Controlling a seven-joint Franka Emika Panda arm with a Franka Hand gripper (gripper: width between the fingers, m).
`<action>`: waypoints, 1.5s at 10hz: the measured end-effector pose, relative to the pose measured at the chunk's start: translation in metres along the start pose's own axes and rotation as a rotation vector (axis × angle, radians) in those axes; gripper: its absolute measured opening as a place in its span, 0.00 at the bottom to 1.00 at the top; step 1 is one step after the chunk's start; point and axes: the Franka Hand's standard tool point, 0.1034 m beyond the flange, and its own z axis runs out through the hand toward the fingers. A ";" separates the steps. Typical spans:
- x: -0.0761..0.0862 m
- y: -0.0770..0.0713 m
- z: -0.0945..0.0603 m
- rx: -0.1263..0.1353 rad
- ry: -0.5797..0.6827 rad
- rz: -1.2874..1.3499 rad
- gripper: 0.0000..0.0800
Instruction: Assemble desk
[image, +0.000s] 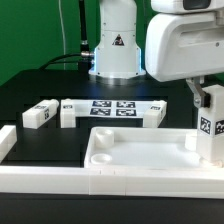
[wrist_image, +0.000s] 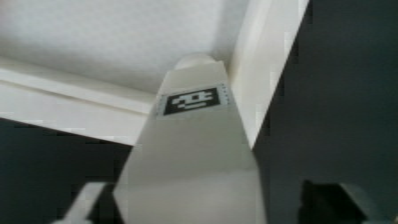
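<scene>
Only exterior view: loose legs (image: 38, 114) beyond leg between fingers.

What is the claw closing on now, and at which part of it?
The claw is closing on a white desk leg at its upper end.

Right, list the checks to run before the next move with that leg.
1. Leg held in the tool: not yet, upright between the open fingers.
2. Leg aimed at the tabletop corner: ok, the wrist view shows its end at the inside corner.
3. Leg seated in that corner: cannot tell, the contact is hidden.
4. Two loose legs out of the way: ok, lying one at the exterior view's left, one by the marker board's right end.
5. Marker board uncovered: ok.
</scene>
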 end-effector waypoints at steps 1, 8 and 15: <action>0.000 0.001 0.000 -0.001 0.000 0.000 0.50; 0.000 0.007 0.000 0.025 0.009 0.216 0.36; -0.001 0.016 0.001 0.046 0.014 0.758 0.36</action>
